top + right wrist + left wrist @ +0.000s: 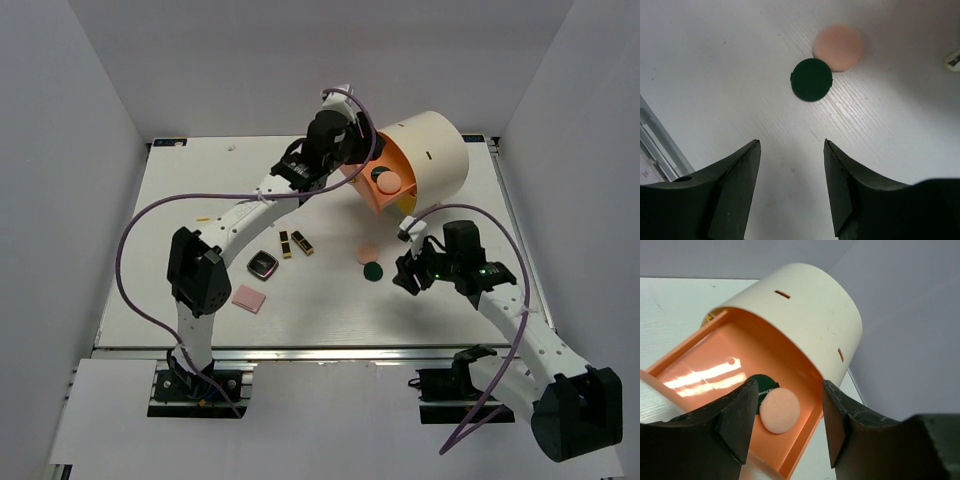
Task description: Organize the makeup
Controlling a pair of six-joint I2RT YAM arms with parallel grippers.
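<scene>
- Table (330,310): white top that carries both arms at its near edge. Its far corners are in plain view inside the enclosure walls.
- Cream cylinder (435,150): lies on its side directly ahead of the left gripper, with narrow slots in its shell. Its far end is out of sight.
- Left arm (240,215): folded at the elbow and stretched far forward and to the right, its wrist raised over the cylinder's mouth.
- Right arm (520,320): reaches in from the near right corner, its wrist low and angled toward the table centre.
- Orange drawer (715,355): pulled out below the left gripper. Its near rim is hidden behind the fingers.
- Left gripper (789,390): jaws wide apart and holding nothing.
- Right gripper (791,145): jaws wide apart and holding nothing, hovering above bare table.
- Pink square (249,298): flat on the table, well behind the left gripper and beside that arm's elbow.
- Compact (263,265): black with a silver rim, just beyond the pink square.
- Lipstick tubes (285,244) (302,243): black and gold, lying side by side. The detail is too small to read.
- Peach disc in the drawer (780,410): seen through the gap between the left jaws.
- Dark green disc in the drawer (765,382): partly covered by that peach disc and by the left finger.
- Loose dark green disc (811,79): on the table ahead of the right gripper.
- Loose peach disc (838,46): just beyond the loose dark green disc, with their edges meeting.
</scene>
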